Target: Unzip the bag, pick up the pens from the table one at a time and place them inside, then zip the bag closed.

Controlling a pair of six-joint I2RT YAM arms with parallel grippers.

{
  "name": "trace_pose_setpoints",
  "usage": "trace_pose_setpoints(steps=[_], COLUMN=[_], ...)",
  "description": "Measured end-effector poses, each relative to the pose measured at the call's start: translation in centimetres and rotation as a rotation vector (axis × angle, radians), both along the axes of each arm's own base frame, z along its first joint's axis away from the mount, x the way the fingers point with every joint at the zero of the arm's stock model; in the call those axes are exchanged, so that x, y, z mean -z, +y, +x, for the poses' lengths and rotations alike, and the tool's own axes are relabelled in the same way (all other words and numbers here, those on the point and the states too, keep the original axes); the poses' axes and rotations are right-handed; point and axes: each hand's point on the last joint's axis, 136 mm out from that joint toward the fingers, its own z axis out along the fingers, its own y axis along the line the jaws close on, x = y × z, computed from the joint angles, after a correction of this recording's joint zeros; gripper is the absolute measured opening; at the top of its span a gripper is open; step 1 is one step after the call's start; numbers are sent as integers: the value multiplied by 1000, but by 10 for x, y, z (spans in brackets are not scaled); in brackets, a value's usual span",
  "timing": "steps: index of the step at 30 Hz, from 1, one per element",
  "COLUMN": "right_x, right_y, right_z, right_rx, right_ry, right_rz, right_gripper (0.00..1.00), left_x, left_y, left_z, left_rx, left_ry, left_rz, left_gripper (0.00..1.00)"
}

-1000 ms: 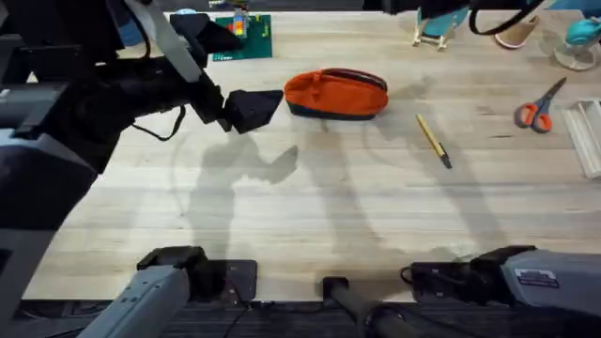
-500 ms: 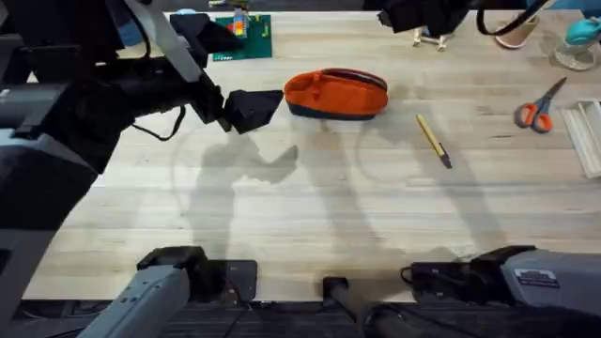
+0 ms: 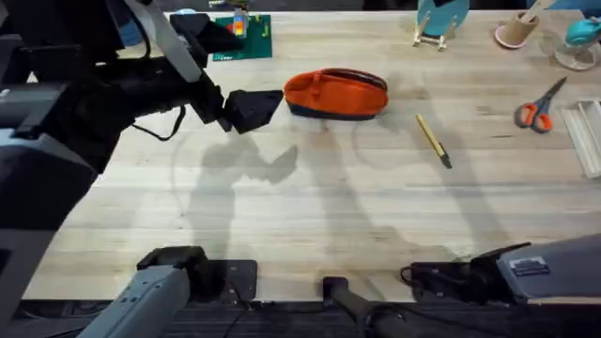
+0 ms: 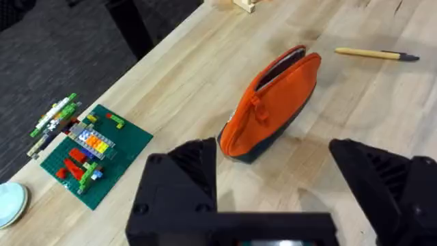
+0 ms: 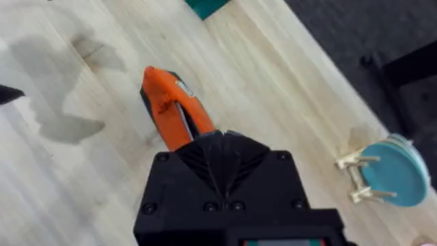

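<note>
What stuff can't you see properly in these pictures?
1. Right wrist view: the right gripper covers one end of the orange pouch.
2. Overhead view: the pouch's top is too small to tell how far it is unzipped.
3. Overhead view: a white object is cut off by the edge.
4. Left wrist view: a pale round thing is cut off by the edge.

Bag (image 3: 335,94): bright orange with dark navy base strip. Pen (image 3: 433,140): yellow-tan, dark tip. Table (image 3: 310,207): pale wood, plank grain. Scissors (image 3: 537,109): orange handles. Baseplate (image 4: 95,154): green, multicoloured bricks.
</note>
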Motion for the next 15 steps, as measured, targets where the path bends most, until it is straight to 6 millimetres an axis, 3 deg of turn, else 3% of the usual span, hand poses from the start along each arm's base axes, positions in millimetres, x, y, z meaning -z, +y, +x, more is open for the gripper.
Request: trace_pose_setpoints(steps=[9,15], right_x=[48,64], right_y=[-1,-4], right_z=[-2,1], right_rx=[2,12], right_ry=[203,241], right_rz=[-56,-83], right_gripper=[29,29], left_x=[0,1], left_y=[1,1], left_z=[0,1], left_rx=[-4,-6], left_ry=[0,0], left_rz=[3,4], left_gripper=[992,993])
